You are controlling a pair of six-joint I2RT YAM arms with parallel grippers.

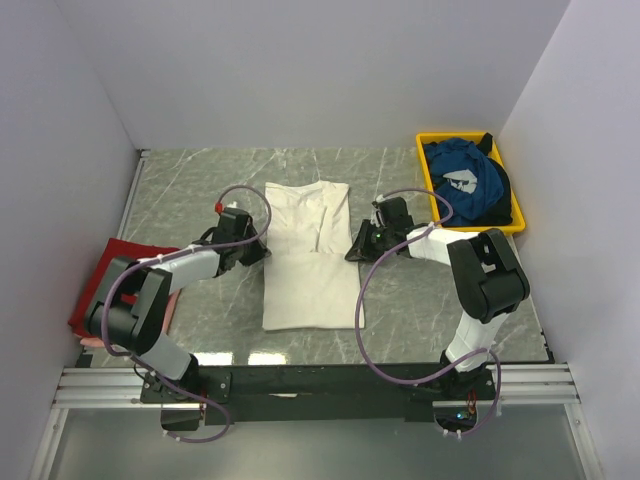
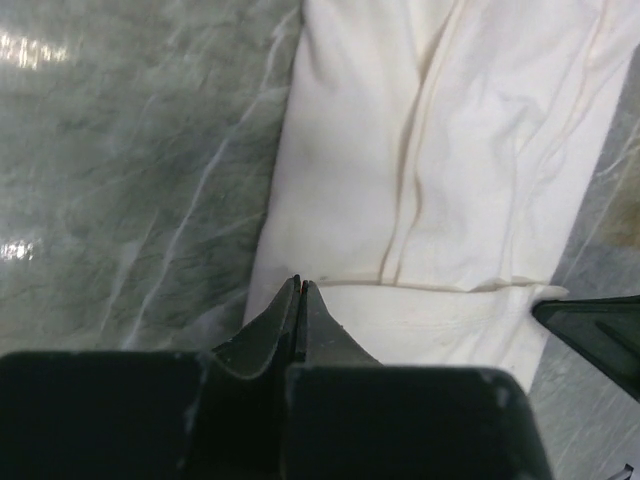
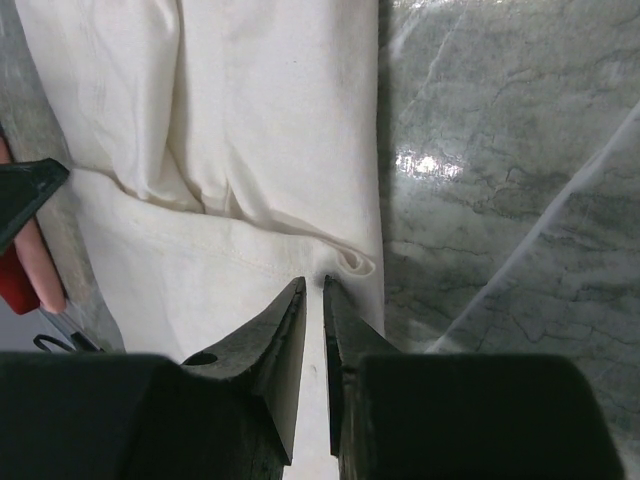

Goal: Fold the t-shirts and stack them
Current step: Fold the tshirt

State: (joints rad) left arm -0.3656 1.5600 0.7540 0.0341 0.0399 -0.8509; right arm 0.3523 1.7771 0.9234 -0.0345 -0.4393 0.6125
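I see the first t-shirt (image 1: 311, 275) between left tool (image 1: 262, 254) and right tool (image 1: 353, 250), second t-shirt (image 1: 118, 262) far left, third t-shirt (image 1: 465, 180) in the back-right tray (image 1: 426, 170).

bare table (image 1: 220, 175) beyond the cream t-shirt (image 1: 310, 270); yellow tray (image 1: 450, 136) blocks far-right corner.

The cream-white t-shirt (image 1: 312, 255) lies plain at the middle of the tabletop (image 1: 200, 180) — grey-green marble with pale veins. At the left edge is a dark red t-shirt (image 1: 105, 270). In the yellow tray (image 1: 450, 136) at the far right corner sits a blue t-shirt (image 1: 450, 158) (white print showing).
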